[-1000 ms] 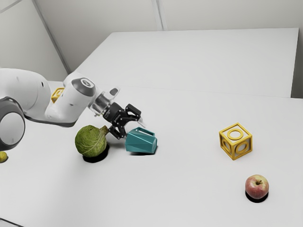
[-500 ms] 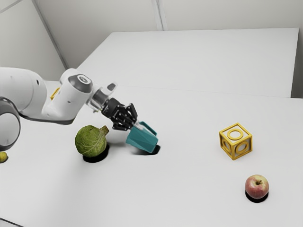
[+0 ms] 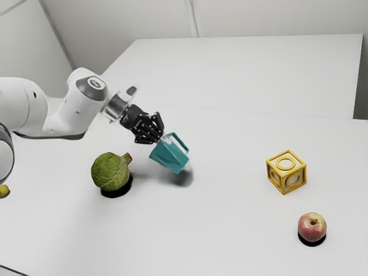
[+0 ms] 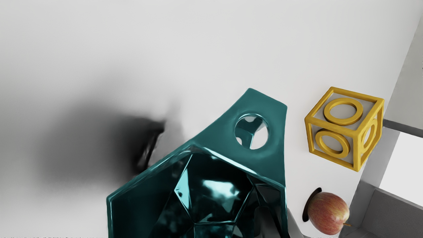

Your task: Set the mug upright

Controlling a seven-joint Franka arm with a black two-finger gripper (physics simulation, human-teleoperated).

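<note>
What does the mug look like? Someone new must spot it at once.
Over the white table, follow the arm from the exterior view's left to its black gripper. The mug hangs tilted there: teal, faceted. Unlike the green cabbage nearby, it has a handle and a hollow inside.

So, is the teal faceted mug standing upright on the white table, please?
No, the mug hangs tilted above the table, clear of its shadow.

Bright, diffuse light whitens the table (image 3: 241, 230), a soft shadow blurs below the mug (image 3: 169, 156), and glints line its inside.
</note>
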